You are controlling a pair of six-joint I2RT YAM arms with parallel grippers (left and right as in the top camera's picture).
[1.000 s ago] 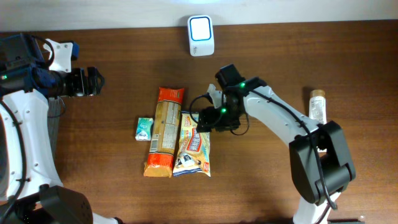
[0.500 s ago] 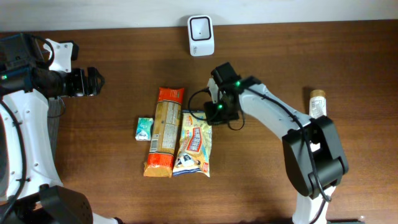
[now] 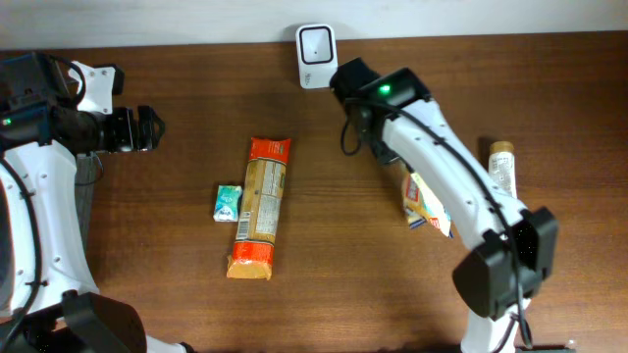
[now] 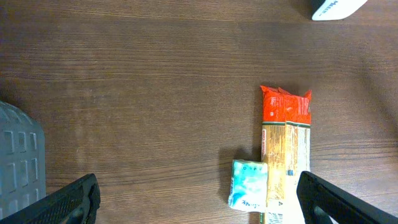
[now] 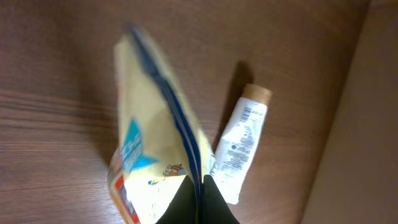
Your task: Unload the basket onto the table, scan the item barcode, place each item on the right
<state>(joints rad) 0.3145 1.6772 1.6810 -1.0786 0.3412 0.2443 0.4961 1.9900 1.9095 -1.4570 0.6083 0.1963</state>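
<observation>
The white scanner (image 3: 316, 56) stands at the table's back edge; its corner shows in the left wrist view (image 4: 336, 7). My right gripper (image 5: 199, 185) is shut on the blue-edged seam of a yellow snack bag (image 5: 149, 155). The bag hangs off the table under the right arm, right of the scanner and nearer the front (image 3: 428, 204). No barcode on it shows. My left gripper (image 3: 147, 129) hovers open and empty at the far left, its fingertips (image 4: 71, 199) wide apart.
A long orange-and-red cracker pack (image 3: 261, 206) lies mid-table with a small teal packet (image 3: 228, 203) against its left side. A white tube with a tan cap (image 3: 501, 169) lies at the right, just beside the hanging bag (image 5: 242, 140). A grey basket (image 4: 18, 155) sits at the left.
The right gripper shut on the snack bag beside the cracker pack, lifted it and carried it to the right. The scanner's window was lit before and is dark now. The left arm stayed put.
</observation>
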